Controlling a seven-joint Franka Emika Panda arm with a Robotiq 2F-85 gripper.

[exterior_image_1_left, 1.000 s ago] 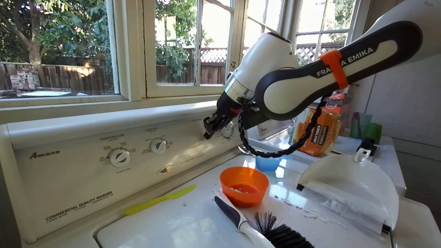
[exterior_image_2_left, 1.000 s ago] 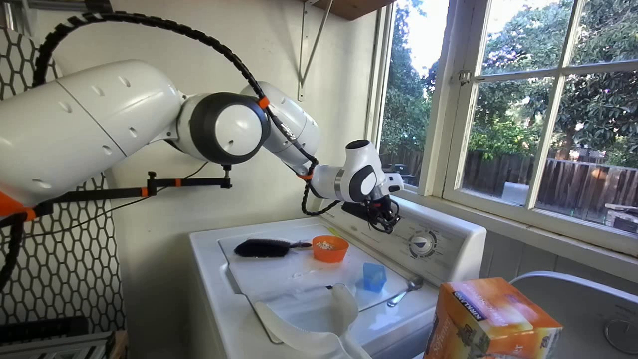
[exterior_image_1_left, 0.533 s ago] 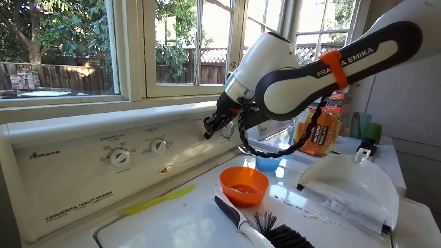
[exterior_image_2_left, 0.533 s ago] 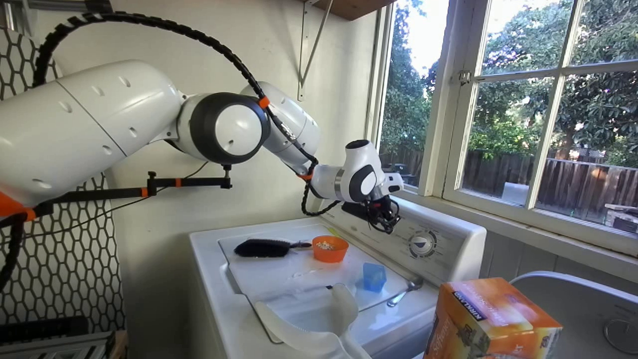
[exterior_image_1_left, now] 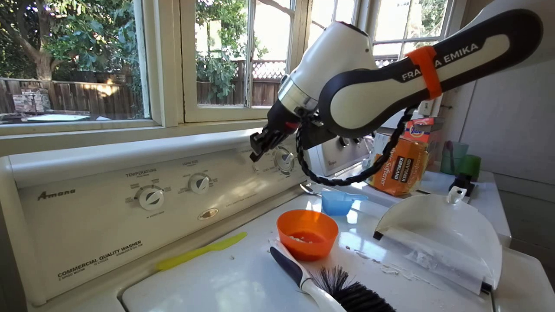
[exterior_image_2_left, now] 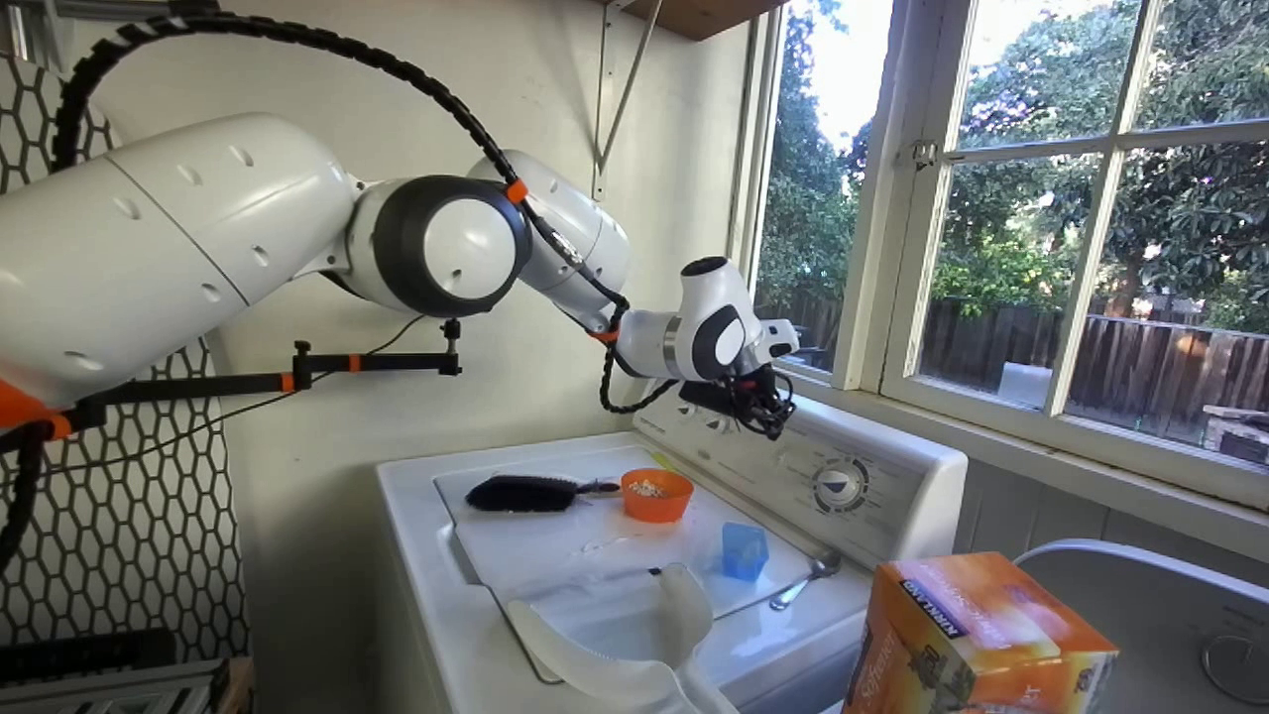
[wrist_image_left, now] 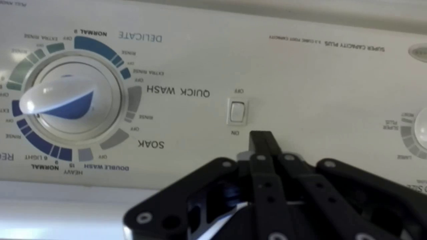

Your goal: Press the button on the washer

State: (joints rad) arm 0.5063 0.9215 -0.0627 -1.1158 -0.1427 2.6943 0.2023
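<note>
The washer's control panel (exterior_image_1_left: 99, 221) shows in both exterior views and fills the wrist view, where its lettering is upside down. A small white rocker switch (wrist_image_left: 237, 111) marked OFF and ON sits on the panel in the wrist view. My gripper (wrist_image_left: 261, 132) is shut with its two fingertips together and nothing between them. In the wrist view the tips appear just below and right of the switch, near the ON label. The gripper also shows in front of the panel in both exterior views (exterior_image_1_left: 255, 157) (exterior_image_2_left: 771, 426). I cannot tell the exact gap to the panel.
A large cycle dial (wrist_image_left: 71, 98) is beside the switch. On the washer top are an orange bowl (exterior_image_1_left: 307, 236), a blue scoop (exterior_image_1_left: 337, 203), a brush (exterior_image_1_left: 303, 277), a white dustpan (exterior_image_1_left: 442, 238), a yellow knife (exterior_image_1_left: 201, 251) and a spoon (exterior_image_2_left: 808, 580). An orange box (exterior_image_2_left: 981, 635) stands nearby.
The arm and gripper have risen in both exterior views and shifted slightly sideways along the panel during the last half second. The gripper shows no opening. The other objects have not moved.
</note>
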